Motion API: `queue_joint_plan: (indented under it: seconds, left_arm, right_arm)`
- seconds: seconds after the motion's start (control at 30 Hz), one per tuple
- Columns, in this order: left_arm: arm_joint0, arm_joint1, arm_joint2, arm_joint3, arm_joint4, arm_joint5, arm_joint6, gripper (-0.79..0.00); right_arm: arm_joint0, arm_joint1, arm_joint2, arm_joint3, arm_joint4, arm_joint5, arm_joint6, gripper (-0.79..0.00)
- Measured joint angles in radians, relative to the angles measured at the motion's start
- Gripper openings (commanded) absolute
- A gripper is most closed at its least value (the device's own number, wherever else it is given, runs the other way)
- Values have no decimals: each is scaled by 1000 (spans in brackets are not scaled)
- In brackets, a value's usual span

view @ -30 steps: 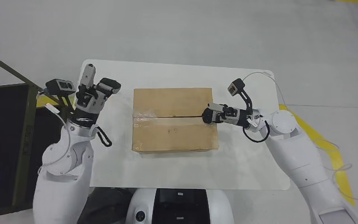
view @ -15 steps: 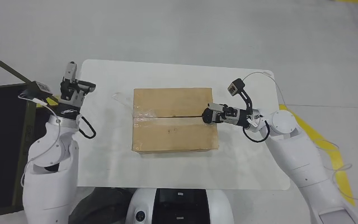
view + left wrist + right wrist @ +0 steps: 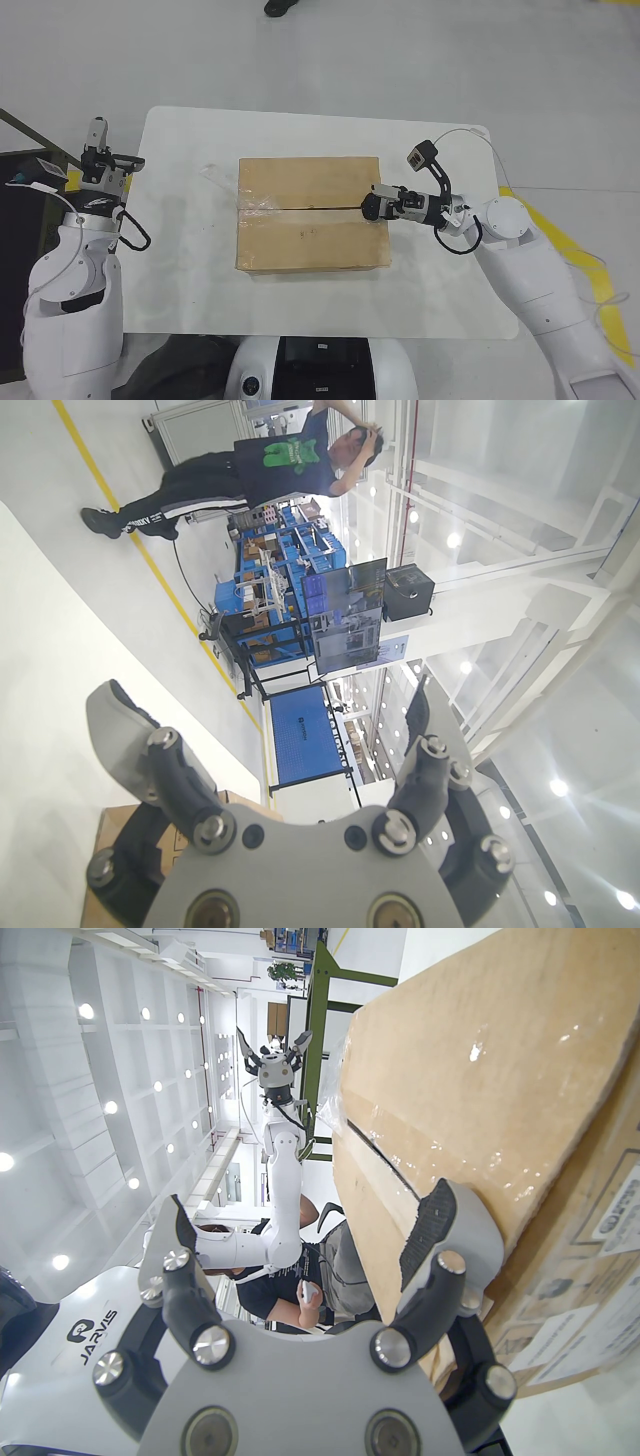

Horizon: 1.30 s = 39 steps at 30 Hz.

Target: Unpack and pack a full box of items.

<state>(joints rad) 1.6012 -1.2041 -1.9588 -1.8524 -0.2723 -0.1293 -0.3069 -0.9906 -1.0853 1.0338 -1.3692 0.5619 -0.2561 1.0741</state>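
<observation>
Premises: industrial hall, laboratory-type. Evidence: yellow floor marking (image 3: 598,285) at 4 o'clock of the white table (image 3: 180,280); blue stock racks (image 3: 280,565); large monitor (image 3: 347,615); high ceiling lamps (image 3: 111,1107).

White arms (image 3: 545,290), black cables (image 3: 136,232); grey hands (image 3: 306,1208), silver screws (image 3: 212,1344).

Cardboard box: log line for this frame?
cardboard box flaps closed | right gripper open, at box's seam end | left gripper open, away from box
</observation>
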Motion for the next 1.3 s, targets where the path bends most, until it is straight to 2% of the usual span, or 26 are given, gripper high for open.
queue_joint_plan:
  seconds: [0.6,0.77,0.9,1.1,1.3]
  left_arm:
    - [0,0,0,0,0,0,0,0]
    - [0,0,0,0,0,0,0,0]
    - [0,0,0,0,0,0,0,0]
    - [0,0,0,0,0,0,0,0]
    - [0,0,0,0,0,0,0,0]
  right_arm:
    - [-3,0,2,-5,3,1,-5,0]
    - [-37,0,24,-81,60,19,-36,0]
    - [-55,1,21,-177,40,78,-59,0]
    - [4,-25,-55,-204,56,192,-117,0]
    - [102,-74,-192,-160,70,213,-144,0]
